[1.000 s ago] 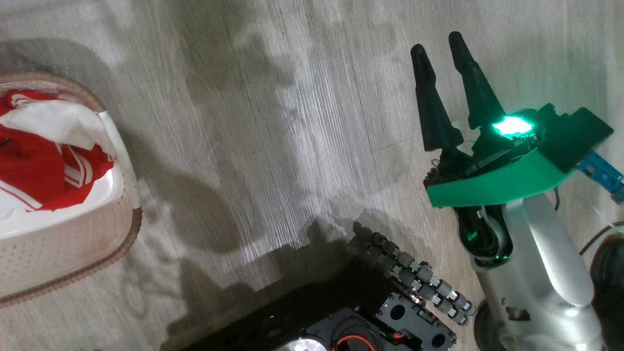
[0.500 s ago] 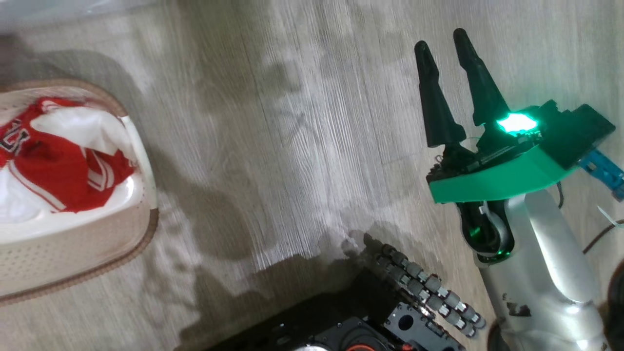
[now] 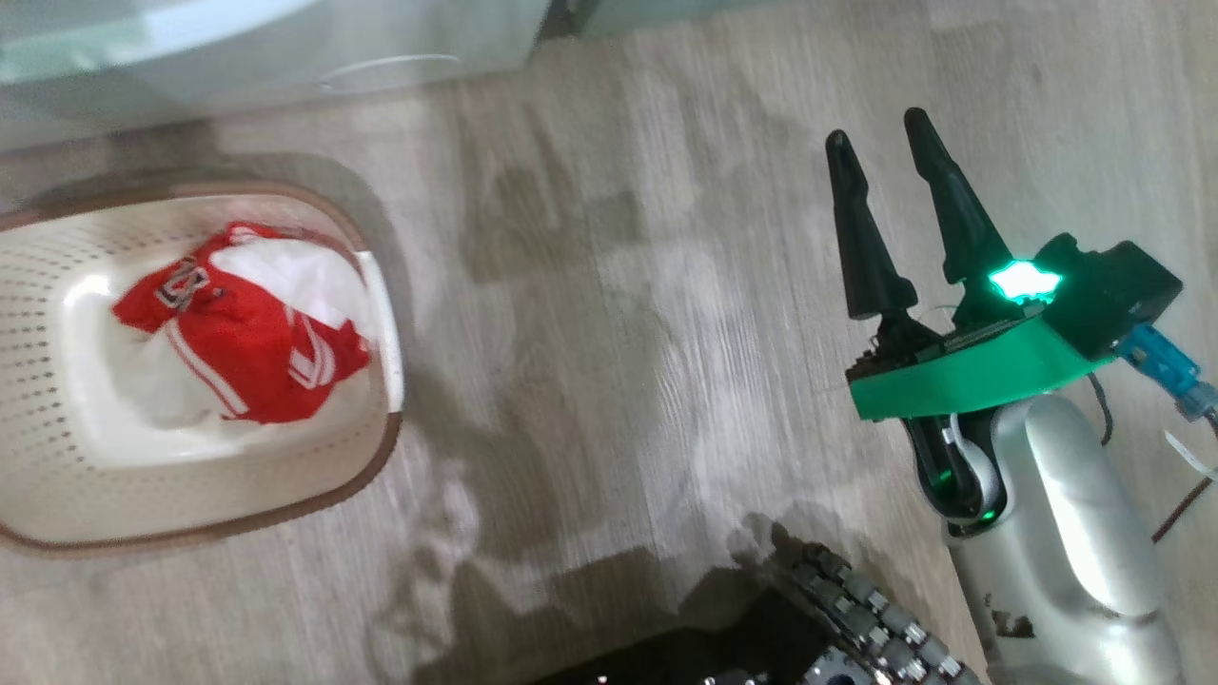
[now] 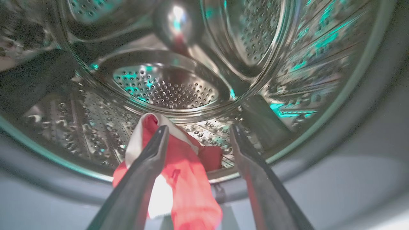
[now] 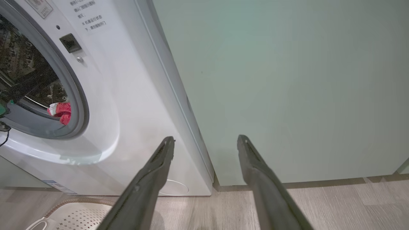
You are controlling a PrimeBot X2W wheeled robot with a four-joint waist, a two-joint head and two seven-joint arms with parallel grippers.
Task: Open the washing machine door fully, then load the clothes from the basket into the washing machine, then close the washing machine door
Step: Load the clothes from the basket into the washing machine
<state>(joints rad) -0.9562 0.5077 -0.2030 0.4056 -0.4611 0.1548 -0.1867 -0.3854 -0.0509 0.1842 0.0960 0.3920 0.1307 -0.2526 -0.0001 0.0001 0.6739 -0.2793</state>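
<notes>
The left gripper [image 4: 199, 127] reaches into the mouth of the machine [image 5: 134, 95], its two fingers [image 4: 150, 159] spread wide and pinching nothing. A red and white garment [image 4: 188, 179] lies draped over the lower lip of the steel drum [image 4: 166, 86], hanging out across the grey gasket [image 4: 367, 143]. It sits between the fingers, up against the left-hand one in the left wrist view and apart from the other. From the right wrist view the same garment shows as a small red bundle at the bottom of the machine's uncovered opening. The right gripper [image 3: 877, 127] hangs above the wooden floor [image 3: 618, 333] with its fingers also spread and nothing between them, well apart from the basket [image 3: 190, 499]. It points towards the seam where the machine meets the pale green cabinet [image 5: 287, 89]. The basket stands on the floor at the robot's left, just before the machine's base, near the round hatch [image 5: 174, 188]. The remaining clothes [image 3: 257, 352], a red piece with white stripes lying on white fabric, are heaped in the basket towards its right side, and part of the cream bottom is bare.
</notes>
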